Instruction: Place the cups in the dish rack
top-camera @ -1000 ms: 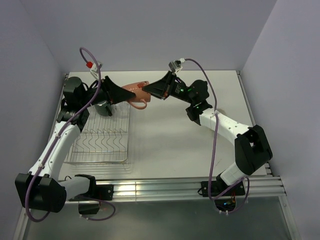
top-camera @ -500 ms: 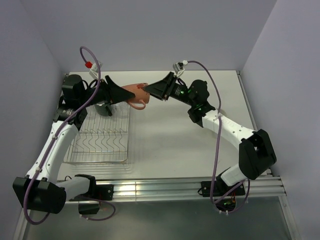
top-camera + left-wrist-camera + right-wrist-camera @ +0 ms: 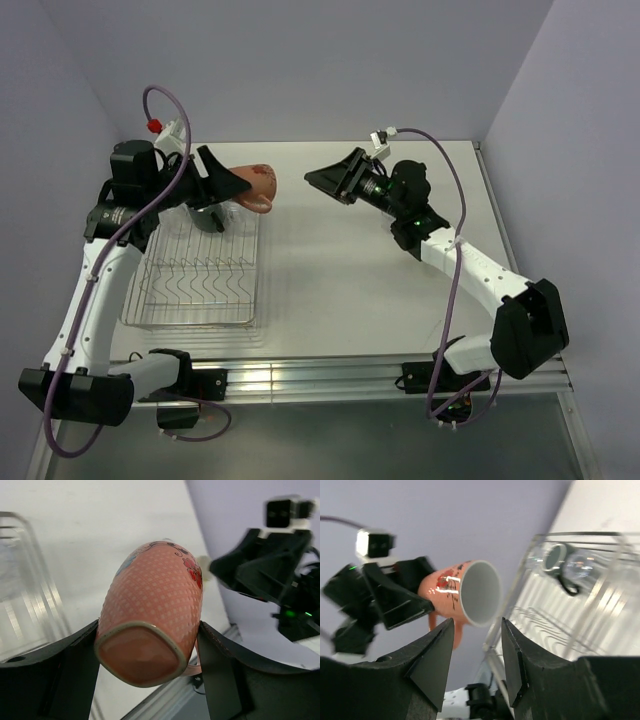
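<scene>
The dish rack's near rows stood free; a black mug and tumbler filled its 12 o'clock end. The left gripper's orange mug hung at 1 o'clock; bare table lay toward 3.

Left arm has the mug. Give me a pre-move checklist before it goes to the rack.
1. Grip: ok. The left end effector clamps the orange mug on both sides near its base.
2. Right arm clear: ok. The right end effector is open and empty, with a gap to the mug in the top view.
3. Free slots: ok. The near rows of the dish rack are bare. A black mug and a glass tumbler sit at the far end.
4. Mug orientation: not ok. It lies sideways with its mouth facing the right arm.
5. Mug over the rack: cannot tell. It is raised near the rack's far right corner.
</scene>
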